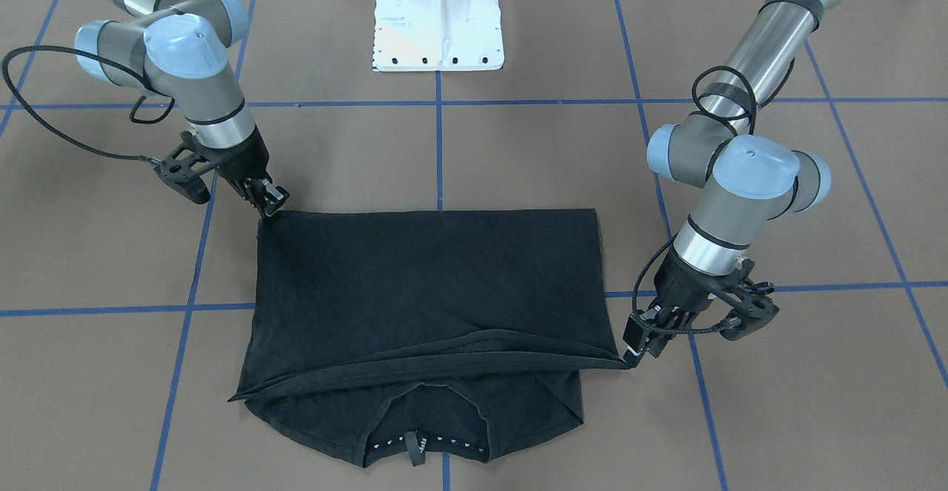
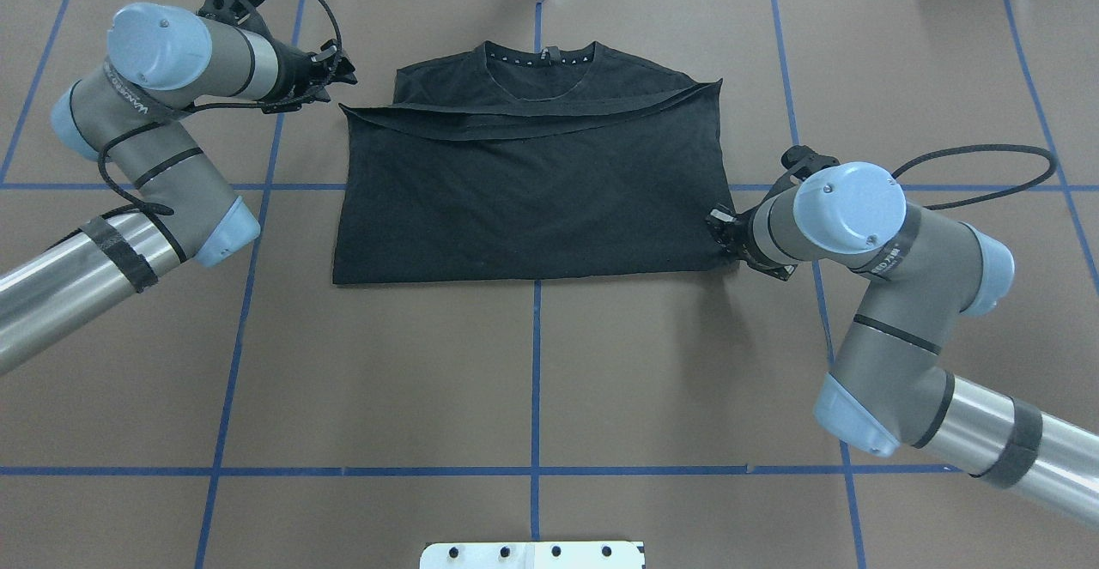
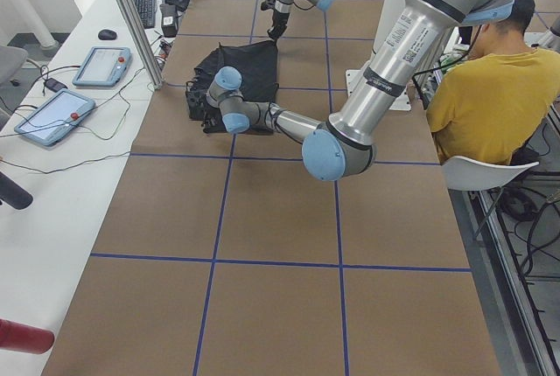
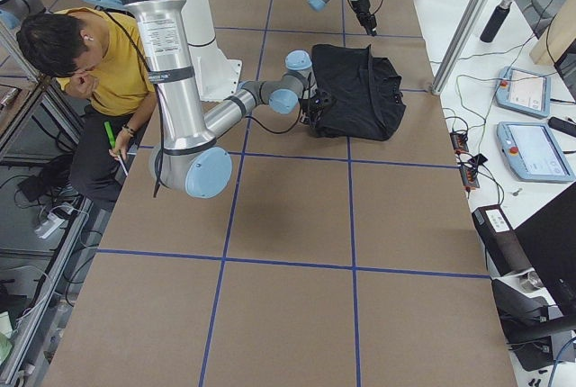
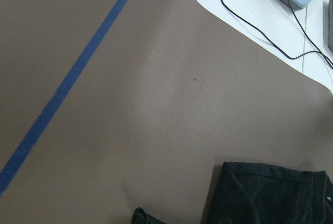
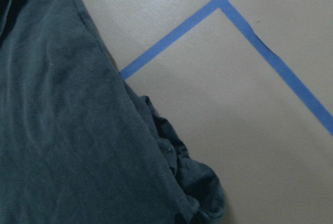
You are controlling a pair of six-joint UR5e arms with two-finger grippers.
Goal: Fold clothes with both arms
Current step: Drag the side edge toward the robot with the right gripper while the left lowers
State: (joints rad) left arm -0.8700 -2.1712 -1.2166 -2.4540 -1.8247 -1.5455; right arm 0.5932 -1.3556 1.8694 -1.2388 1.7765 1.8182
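The black T-shirt (image 1: 429,284) lies flat on the brown table, its hem half folded up over the body toward the collar (image 2: 541,56); the print is hidden. My left gripper (image 1: 635,350) sits low at the folded hem's pointed corner and is about half open; in the overhead view it (image 2: 342,80) is by the shirt's far left corner. My right gripper (image 1: 270,201) is at the fold-line corner on the other side, also seen from overhead (image 2: 719,230). The right wrist view shows bunched cloth (image 6: 200,193) right at it, so it looks shut on the shirt.
The white base pedestal (image 1: 438,24) stands at the robot's side of the table. Blue tape lines (image 2: 537,380) cross the brown surface. A person in yellow (image 3: 490,96) sits beside the robot. Touch pendants and cables lie on the white bench (image 4: 531,148) beyond the far edge.
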